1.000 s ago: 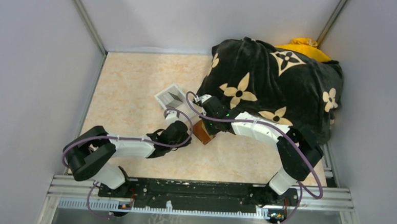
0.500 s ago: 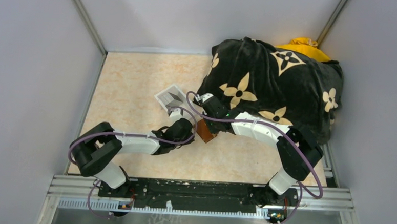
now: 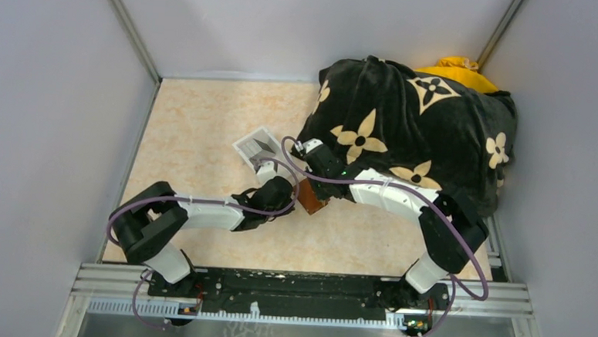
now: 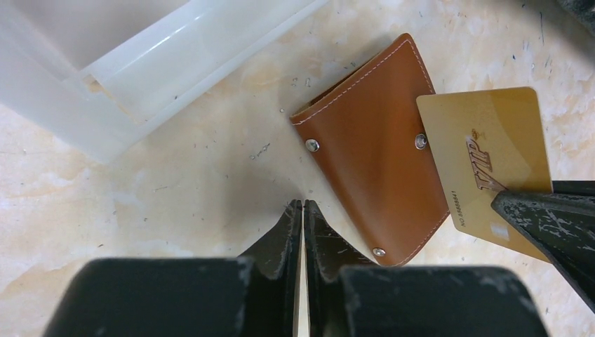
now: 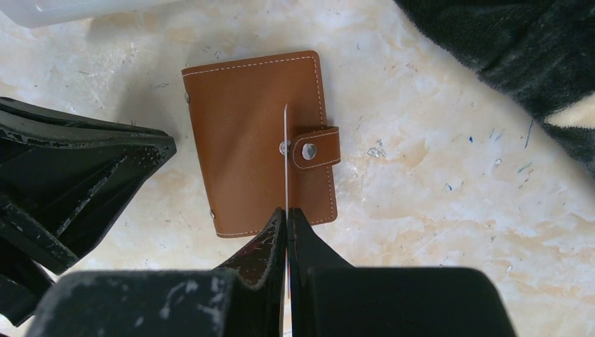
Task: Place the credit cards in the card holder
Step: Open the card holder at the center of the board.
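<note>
**Clerk:** Status of the tools?

**Inspector:** Found the right tool (image 5: 286,213) clenched on a gold card (image 4: 484,158), held edge-down. Found the left tool (image 4: 302,207) clenched too, with nothing seen between its fingers.

**Clerk:** And the card holder?

**Inspector:** Located the card holder (image 5: 256,140) flat on the tabletop (image 3: 205,125), directly below the right tool's tips and just ahead and to the right of the left tool's tips. Noted the strap folded over but unsnapped. Could not tell whether the card edge touches the leather.

**Clerk:** Hazards?

**Inspector:** Rated the shut cover the chief one. Feared bending the card, twisting it in the grip or shoving the holder away by pressing down on a closed cover. Expected sliding of smooth leather on a smooth top unless pinned. Flagged crowding as well, with both tools close over one small item and liable to knock fingers.

**Clerk:** Surface and room?

**Inspector:** Logged a pale marbled tabletop, scuffed and specked. Logged a clear plastic tray (image 4: 161,63) ahead and left of the left tool, apart from the holder. Logged a black flower-patterned blanket (image 3: 414,120) heaped beyond the right tool, over something yellow (image 3: 456,67). Logged plain grey walls (image 3: 53,86) on three sides.
</note>
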